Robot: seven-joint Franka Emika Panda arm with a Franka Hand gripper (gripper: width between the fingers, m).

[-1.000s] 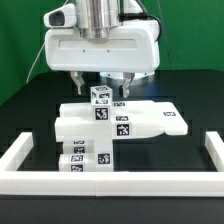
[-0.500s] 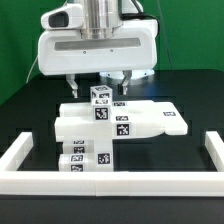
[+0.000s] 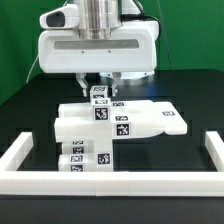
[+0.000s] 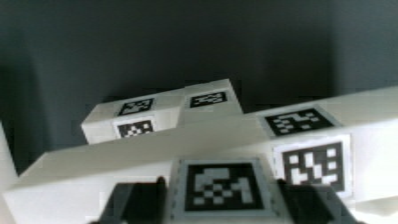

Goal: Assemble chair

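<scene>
I see the gripper (image 3: 97, 88) just above centre in the exterior view, its two dark fingers (image 3: 84, 84) pressed against the sides of a small tagged white block (image 3: 99, 95), so I read them as clamped on it. In the wrist view that block (image 4: 217, 185) fills the lower middle of the frame, its square tag facing the camera between the finger tips. The block sits at the back of the chair parts (image 3: 120, 122), a white cluster in the centre of the black table (image 3: 190, 95). Smaller tagged pieces (image 3: 85, 160) lie at lower left, touching the white border rail (image 3: 110, 183) along the frame's lower edge.
</scene>
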